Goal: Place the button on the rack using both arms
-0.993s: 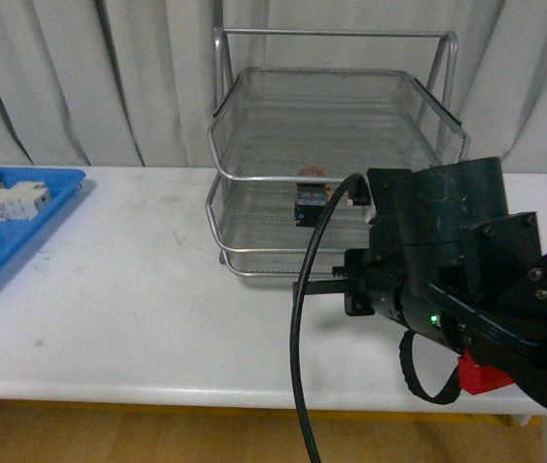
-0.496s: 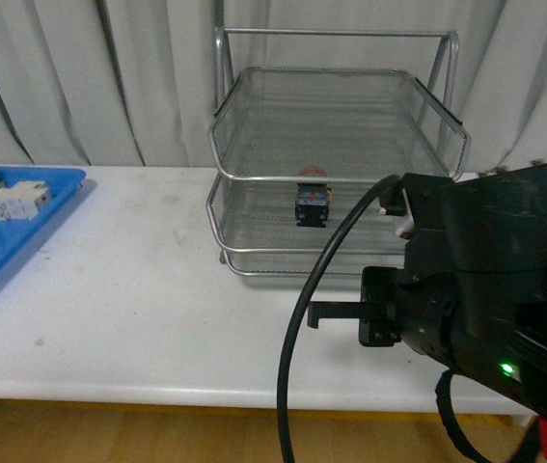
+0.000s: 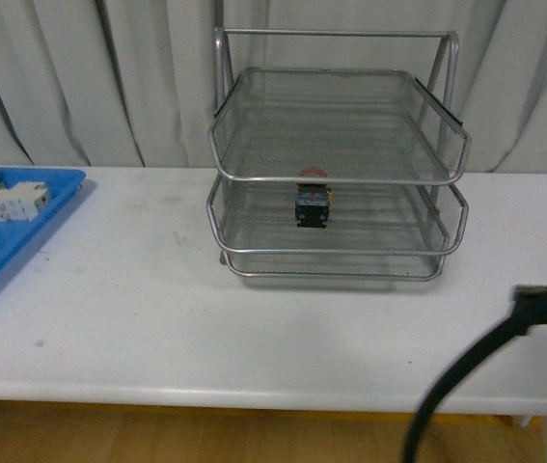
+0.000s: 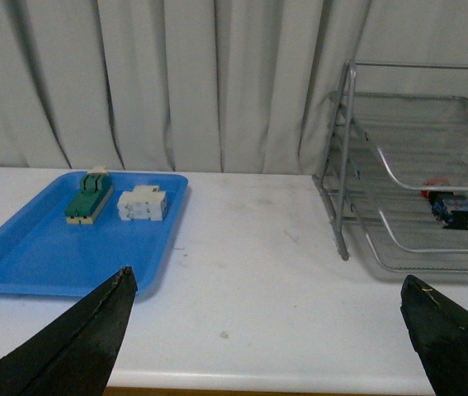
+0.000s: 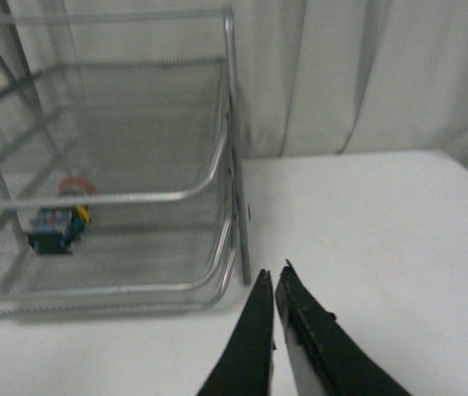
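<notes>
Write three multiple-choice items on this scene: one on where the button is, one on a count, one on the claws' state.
1. Where is the button?
A. on the blue tray
B. in the rack's middle tier
C. on the bare table

2. How many parts lie on the blue tray?
A. two
B. four
C. none

3. How do the claws stand?
A. both shut
B. left claw open, right claw shut
C. right claw grips the button

Key:
1 B, it sits on mesh under the rack's top tier.
2 A, a green switch and a white block.
3 B, the left claw gapes while the right claw fingertips meet on nothing.
</notes>
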Tool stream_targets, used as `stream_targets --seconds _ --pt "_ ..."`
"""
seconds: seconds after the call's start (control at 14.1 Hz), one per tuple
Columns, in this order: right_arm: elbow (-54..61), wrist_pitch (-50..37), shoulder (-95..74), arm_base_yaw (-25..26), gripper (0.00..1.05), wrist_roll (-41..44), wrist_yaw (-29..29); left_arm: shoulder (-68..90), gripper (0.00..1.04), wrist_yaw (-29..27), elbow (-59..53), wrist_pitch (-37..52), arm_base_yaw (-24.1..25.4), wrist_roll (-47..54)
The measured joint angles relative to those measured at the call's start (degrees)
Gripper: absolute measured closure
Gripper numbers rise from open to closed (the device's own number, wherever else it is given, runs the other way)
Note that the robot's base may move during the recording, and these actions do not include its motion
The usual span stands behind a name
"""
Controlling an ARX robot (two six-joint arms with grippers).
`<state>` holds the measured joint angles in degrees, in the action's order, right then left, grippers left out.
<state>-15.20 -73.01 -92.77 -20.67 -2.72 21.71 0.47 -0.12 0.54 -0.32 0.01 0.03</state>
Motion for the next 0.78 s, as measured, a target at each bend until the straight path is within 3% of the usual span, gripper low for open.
stream_targets --seconds 0.07,0.28,0.35,0.78 --pt "2.0 -0.6 5.7 1.8 1.03 1.4 -2.2 0.0 0.07 0.1 0.0 0.0 0.0 0.0" --pt "8.7 6.3 17.0 7.1 1.03 2.3 -8.1 0.0 0.07 0.1 0.0 0.1 0.0 0.0" --pt "9.0 12.6 23.5 8.7 1.03 2.4 -9.6 0.0 0.07 0.1 0.0 0.1 0.0 0.0" --pt "13.6 29.5 47.4 15.2 1.03 2.4 -15.9 0.0 0.07 0.1 0.0 0.1 0.0 0.0"
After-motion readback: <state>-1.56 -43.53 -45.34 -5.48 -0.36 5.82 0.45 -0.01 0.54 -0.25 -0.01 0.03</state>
